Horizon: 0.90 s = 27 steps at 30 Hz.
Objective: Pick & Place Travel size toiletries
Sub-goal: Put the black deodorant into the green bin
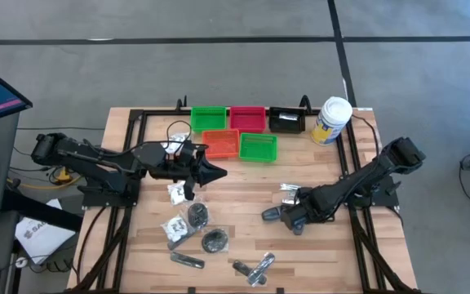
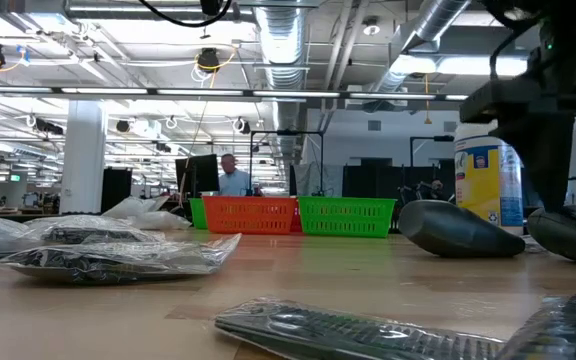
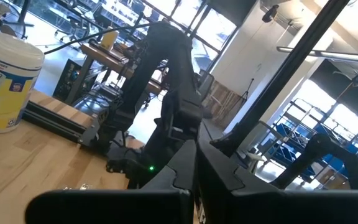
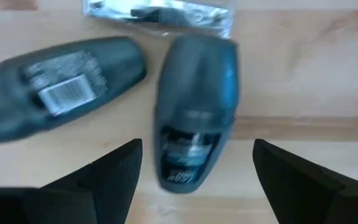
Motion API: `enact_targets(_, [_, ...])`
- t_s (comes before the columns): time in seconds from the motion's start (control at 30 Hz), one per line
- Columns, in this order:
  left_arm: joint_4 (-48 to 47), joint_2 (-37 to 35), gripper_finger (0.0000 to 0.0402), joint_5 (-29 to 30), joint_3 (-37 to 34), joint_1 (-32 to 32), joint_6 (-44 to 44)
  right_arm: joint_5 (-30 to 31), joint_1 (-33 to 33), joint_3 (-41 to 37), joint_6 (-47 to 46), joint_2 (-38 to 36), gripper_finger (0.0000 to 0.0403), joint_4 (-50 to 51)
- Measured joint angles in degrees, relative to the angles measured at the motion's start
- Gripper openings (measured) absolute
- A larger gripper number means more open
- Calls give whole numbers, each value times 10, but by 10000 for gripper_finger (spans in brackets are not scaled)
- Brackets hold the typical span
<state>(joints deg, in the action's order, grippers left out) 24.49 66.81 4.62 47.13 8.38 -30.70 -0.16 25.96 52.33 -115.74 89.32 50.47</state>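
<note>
Right gripper point(image 1: 282, 217) lay low over the wooden table point(image 1: 325, 261), right of centre, fingers point(image 4: 107, 180) spread wide and clasping nothing. Directly between those fingers, flat on the boards: a dark grey oval point(image 4: 194, 106), label side up. Just beside it, a second dark grey oval point(image 4: 55, 84) with a barcode sticker, the two nearly touching at one end. Beyond both, a silvery sachet point(image 4: 160, 14), close to the ovals' far ends.

Left gripper point(image 1: 216, 171) hung left of centre, fingers clenched together and empty, pointing across the table toward the right arm.

Scattered across the near left part of the table, well apart from the right gripper: clear packets point(image 1: 175, 193), black round pieces in plastic point(image 1: 214, 240), and slim silvery tubes point(image 1: 259, 268) by the front edge. Seen from table height, crinkled packets point(image 2: 118, 255) and a flat tube point(image 2: 358, 332) filled the foreground.

Along the far edge stood a row of trays: green tray point(image 1: 208, 118), red tray point(image 1: 247, 117), black tray point(image 1: 285, 121), with an orange tray point(image 1: 220, 144) and another green tray point(image 1: 258, 147) just in front. Right of these, a tall white canister point(image 1: 332, 120), upright, near the right arm's base. Nothing lay between the right gripper and the oval under it. In the room behind the table, a person point(image 2: 232, 176) far off.
</note>
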Motion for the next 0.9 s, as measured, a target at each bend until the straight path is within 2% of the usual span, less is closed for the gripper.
enact_targets(0.3, [0, 0, 7, 0, 0, -1, 0, 2, -18, -43, 19, 0, 296, -79])
enact_targets(0.9, [0, 0, 7, 0, 0, -1, 3, 2, -49, -52, 68, 0, 296, -76])
